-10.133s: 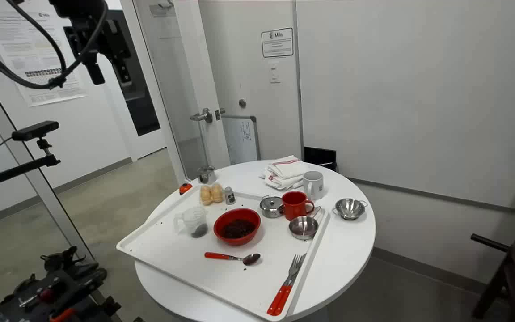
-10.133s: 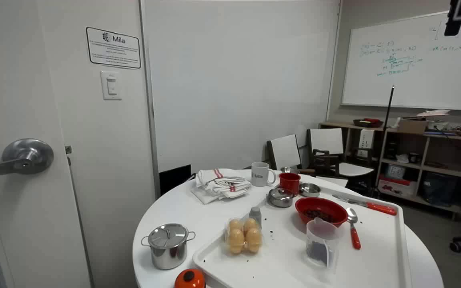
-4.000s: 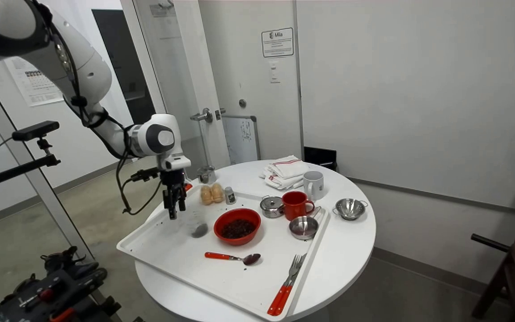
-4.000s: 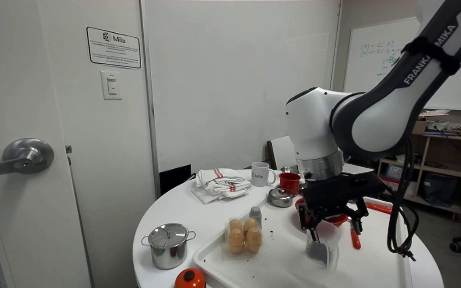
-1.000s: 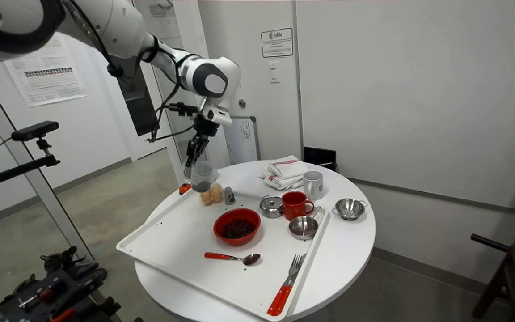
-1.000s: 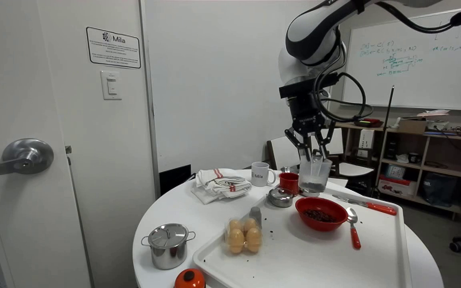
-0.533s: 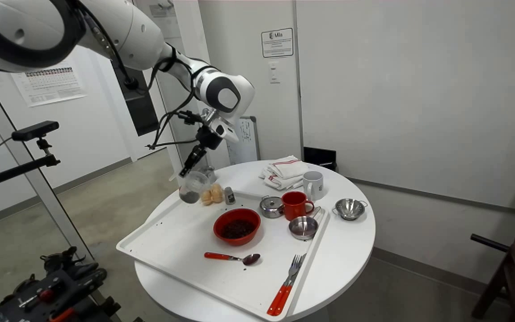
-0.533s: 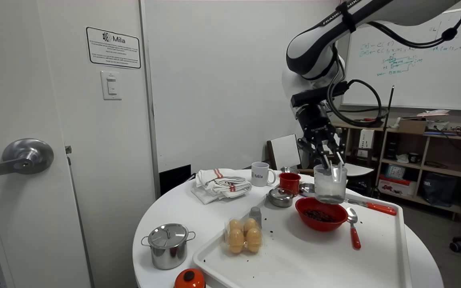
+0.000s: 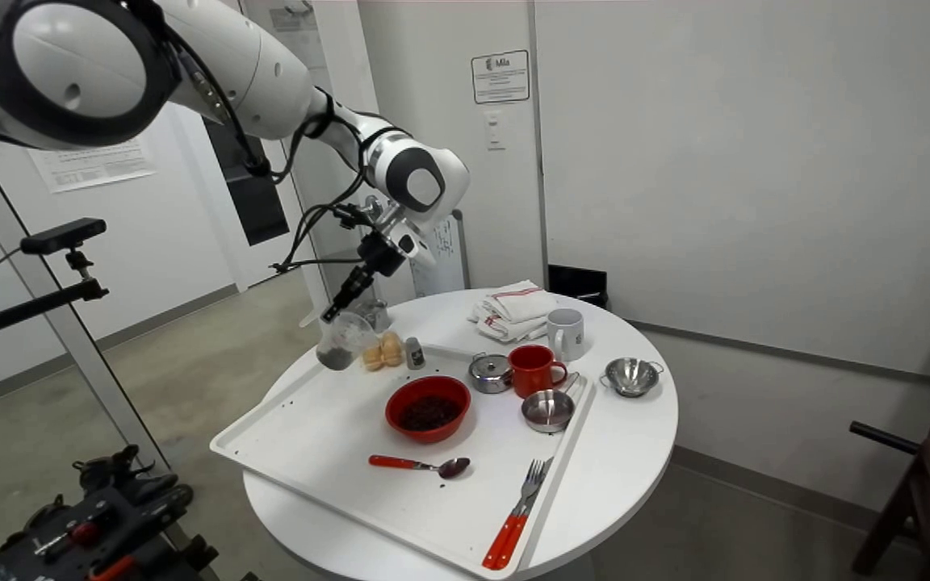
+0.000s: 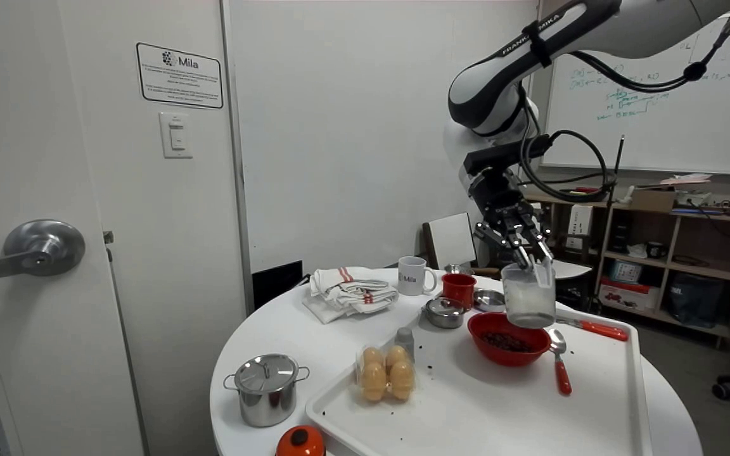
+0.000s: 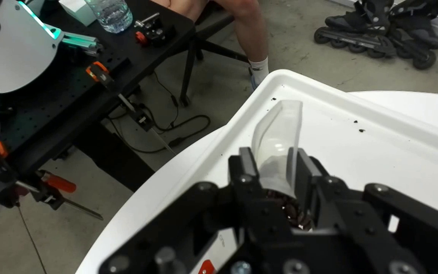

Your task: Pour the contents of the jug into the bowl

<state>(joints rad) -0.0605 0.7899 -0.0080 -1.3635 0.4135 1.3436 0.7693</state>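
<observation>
Jug aloft in an exterior view, tipped, mouth to 1 o'clock (12 = top of view), base to 7. Dark contents gathered at the base; pour looks not begun. Jaws of the gripper closed on the jug's upper part; wall or handle, can't tell. Bowl, holding dark bits, at the jug's 4 o'clock. In an exterior view the jug hides some of the bowl's rim at 2 o'clock. Gap in height unclear.

To pour well: mouth over the bowl's middle before anything else, then go low and roll slowly, so the load slides out rather than bursts. Hold is high on the jug; my guess is the base could swing or slip if rushed.

Edges: rim of the tray passes behind the jug, with eggs at the jug's 3 o'clock, overlapping by line of sight only, I think. From the bowl: lidded pan at 2 o'clock, red cup beyond it, spoon at 6. Most room for the swing seems over the tray, bowl's 8 o'clock.
</observation>
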